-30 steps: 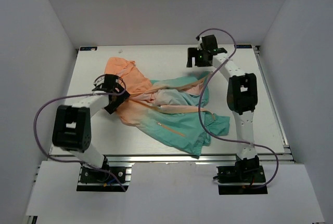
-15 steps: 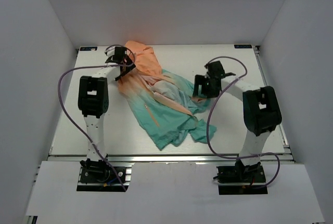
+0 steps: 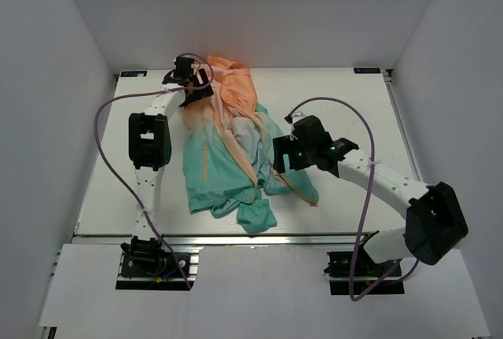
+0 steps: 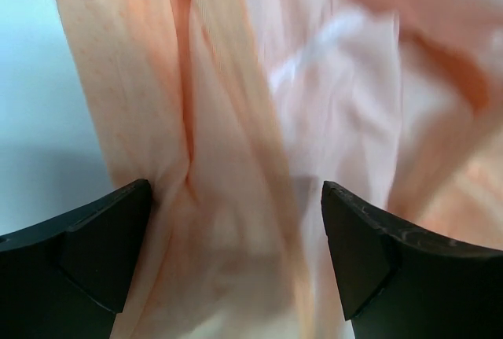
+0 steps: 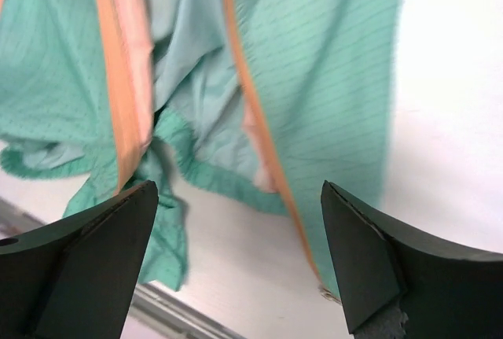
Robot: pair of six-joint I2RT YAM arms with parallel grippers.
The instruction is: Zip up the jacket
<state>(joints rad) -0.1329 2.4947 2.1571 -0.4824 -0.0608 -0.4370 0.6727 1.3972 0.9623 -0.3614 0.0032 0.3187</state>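
Observation:
The jacket [image 3: 224, 162] lies crumpled left of the table's middle, with the orange-peach hood [image 3: 234, 83] at the far edge and the teal hem toward the near edge. Its front is open; an orange zipper strip [image 3: 240, 149] runs down it. My left gripper [image 3: 198, 87] is open just over the peach shoulder fabric [image 4: 236, 103], jaws wide apart [image 4: 236, 205]. My right gripper [image 3: 284, 156] is open above the jacket's right teal edge. In the right wrist view its jaws [image 5: 236, 205] straddle teal cloth with two orange zipper strips [image 5: 253, 111].
The white table [image 3: 354, 103] has a metal rail along its near edge [image 3: 259, 237]. White walls enclose the back and both sides. A purple cable loops from each arm. A small metal zipper end [image 5: 328, 295] lies on the table by the hem.
The jacket has been dragged and turned, the hood to the far edge and the hem toward the near left. My left gripper went far and right; my right gripper swung near and left over the hem.

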